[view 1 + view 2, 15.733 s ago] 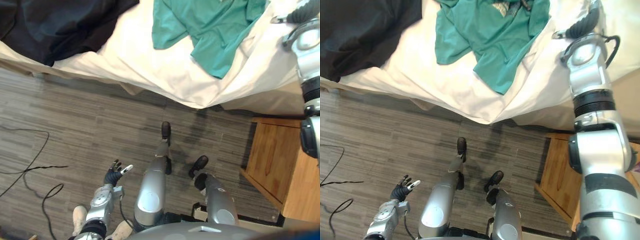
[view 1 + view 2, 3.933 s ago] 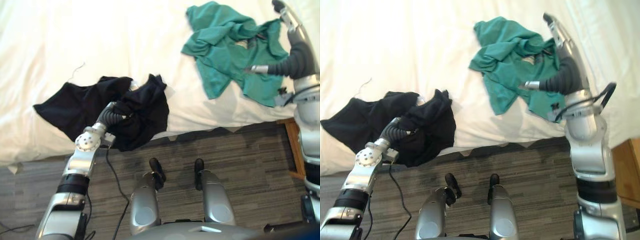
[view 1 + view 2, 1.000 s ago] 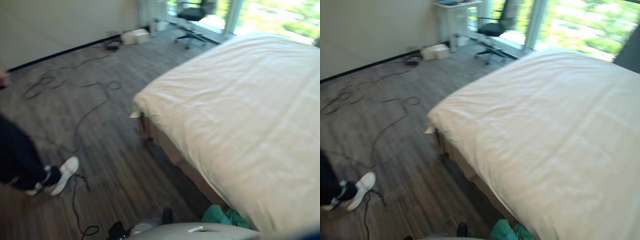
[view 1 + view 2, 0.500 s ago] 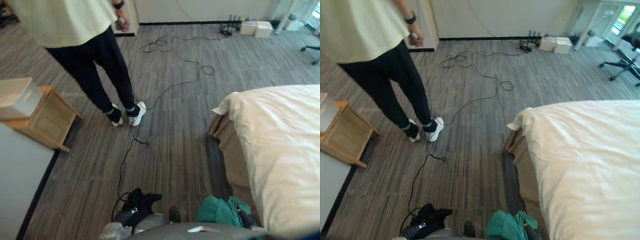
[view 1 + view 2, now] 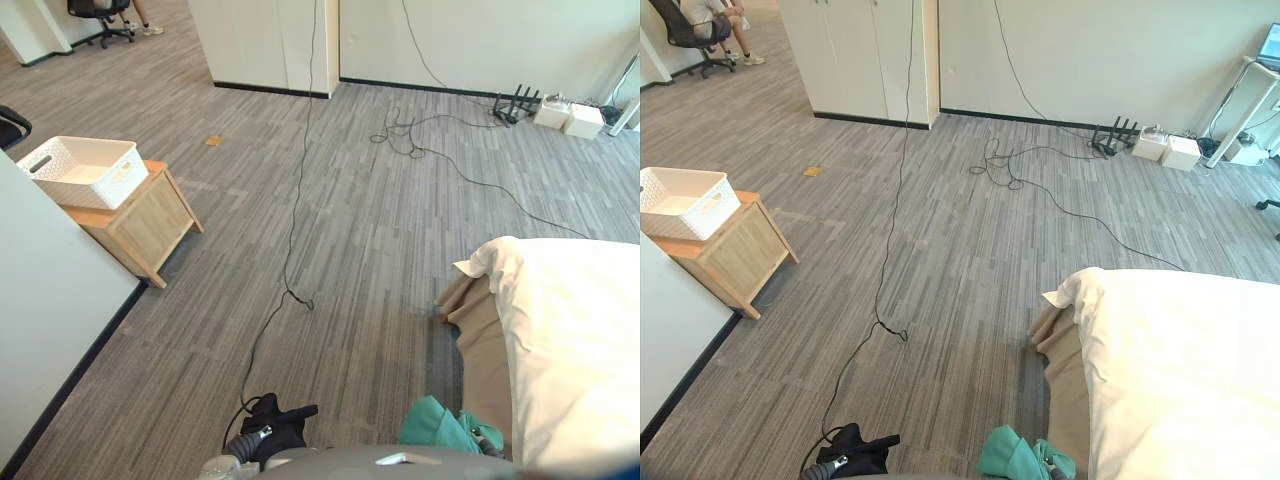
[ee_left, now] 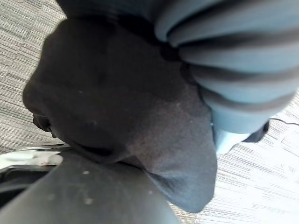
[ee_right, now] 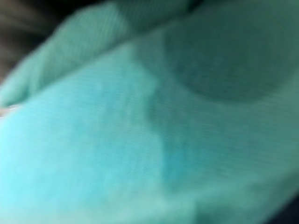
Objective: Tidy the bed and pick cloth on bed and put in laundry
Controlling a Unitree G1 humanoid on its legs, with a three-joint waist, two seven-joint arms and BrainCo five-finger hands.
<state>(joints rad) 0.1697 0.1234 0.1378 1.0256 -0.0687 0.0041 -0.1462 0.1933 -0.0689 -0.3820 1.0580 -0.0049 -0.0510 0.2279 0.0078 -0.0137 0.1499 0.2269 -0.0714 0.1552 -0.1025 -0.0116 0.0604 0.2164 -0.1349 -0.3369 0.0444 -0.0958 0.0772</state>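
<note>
A black cloth point(image 5: 275, 425) hangs bunched at the bottom edge of the left eye view, and my left hand point(image 5: 247, 442) is shut on it. In the left wrist view this black cloth point(image 6: 117, 107) lies behind the hand's ribbed cover point(image 6: 233, 70) and a white fingertip shows. My right hand is shut on a green cloth point(image 5: 435, 428), low beside the bed's corner. That green cloth point(image 7: 140, 130) lies right against the right wrist camera. A white laundry basket point(image 5: 85, 170) stands on a low wooden cabinet point(image 5: 140, 225) far off at the left.
The bed point(image 5: 585, 340) with its white sheet is at the right, its corner point(image 5: 480, 270) pointing into the room. Cables point(image 5: 290, 250) run across the grey floor. A white wall point(image 5: 50, 300) stands at the left. A person sits on a chair point(image 5: 690, 25) far back left.
The camera has swung on only a little; the person who stood at the left is out of view and the cabinet with the basket stands about where it did. Both cloths stay at my hands.
</note>
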